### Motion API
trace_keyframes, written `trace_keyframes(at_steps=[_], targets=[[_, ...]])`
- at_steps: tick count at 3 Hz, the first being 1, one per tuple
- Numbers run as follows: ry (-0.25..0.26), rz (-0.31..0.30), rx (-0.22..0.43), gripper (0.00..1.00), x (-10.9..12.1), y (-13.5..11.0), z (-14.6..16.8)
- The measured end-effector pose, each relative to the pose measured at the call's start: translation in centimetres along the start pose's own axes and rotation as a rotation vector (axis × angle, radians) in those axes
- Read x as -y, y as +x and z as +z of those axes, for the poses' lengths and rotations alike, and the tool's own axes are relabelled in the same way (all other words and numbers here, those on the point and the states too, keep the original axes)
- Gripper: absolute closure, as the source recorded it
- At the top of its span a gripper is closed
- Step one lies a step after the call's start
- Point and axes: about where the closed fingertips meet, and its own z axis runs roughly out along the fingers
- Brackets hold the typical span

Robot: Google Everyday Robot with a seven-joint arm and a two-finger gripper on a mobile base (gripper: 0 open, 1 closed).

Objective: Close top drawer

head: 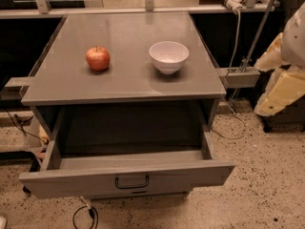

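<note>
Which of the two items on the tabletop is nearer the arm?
The white bowl, right of the red apple, closer to the arm at the right edge; the tool itself is in view there.

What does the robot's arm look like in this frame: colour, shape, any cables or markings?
The arm, at the right edge of the view, has a smooth, rounded off-white shell. Below it, also at the right edge, what seems to be the gripper is a blocky, pale yellow wedge with flat faces. No markings or cables of its own show.
</note>
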Motion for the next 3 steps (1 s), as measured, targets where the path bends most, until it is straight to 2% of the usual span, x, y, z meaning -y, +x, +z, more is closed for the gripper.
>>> trace_keyframes(at_steps=[2,3], targets=[[0.001,0.001,0.000,0.83,-0.01,0.01,-0.02],[0.014,0.015,-0.003,1.00,-0.14,0.20,-0.41]])
